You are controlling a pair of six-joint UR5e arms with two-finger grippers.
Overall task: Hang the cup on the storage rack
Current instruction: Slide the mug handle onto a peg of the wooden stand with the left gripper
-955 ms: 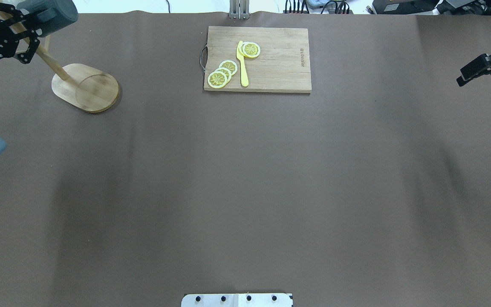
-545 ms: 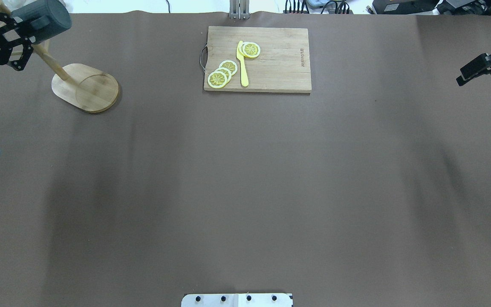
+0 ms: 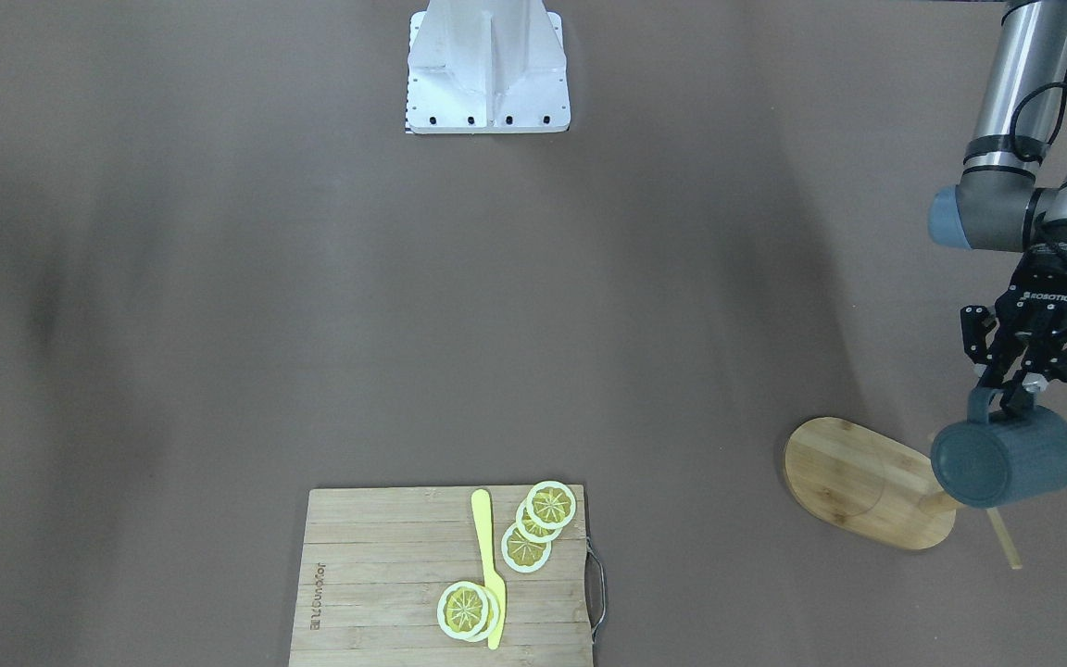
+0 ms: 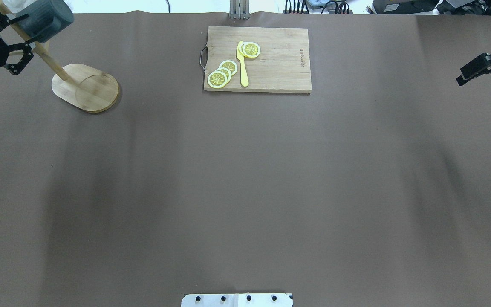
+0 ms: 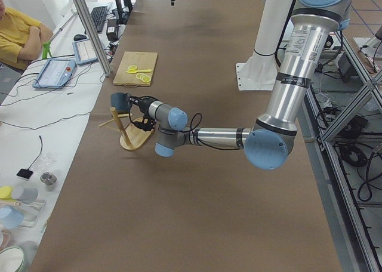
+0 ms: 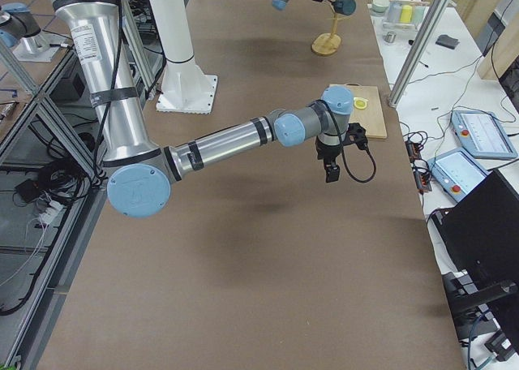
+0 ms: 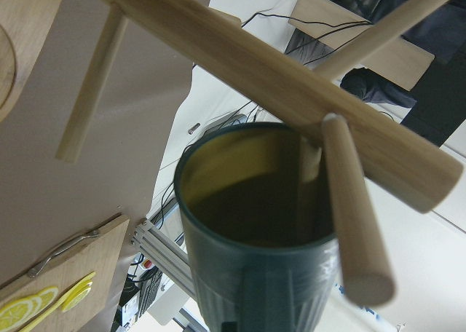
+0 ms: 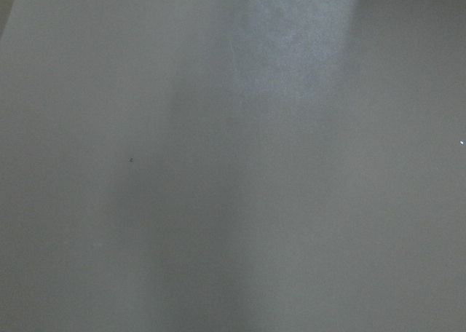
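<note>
The dark teal cup (image 3: 1006, 463) lies on its side in the air at the bamboo rack's post, above the oval base (image 3: 858, 482). In the overhead view the cup (image 4: 45, 17) is at the far left corner over the rack (image 4: 88, 87). My left gripper (image 3: 1008, 394) has its fingers drawn together at the cup's handle. In the left wrist view the yellow inside of the cup (image 7: 247, 223) faces the post (image 7: 255, 62); one thin peg reaches into its mouth and a thicker peg (image 7: 353, 215) passes beside its rim. My right gripper (image 4: 463, 79) hangs empty at the right edge, seen edge-on.
A rectangular wooden cutting board (image 4: 279, 64) with lemon slices and a yellow knife (image 4: 242, 68) lies at the far middle. The robot's white base plate (image 3: 487, 74) is at the near edge. Brown paper covers the table.
My left gripper and the cup have shifted slightly left along the rack's post. The right arm has not moved.
</note>
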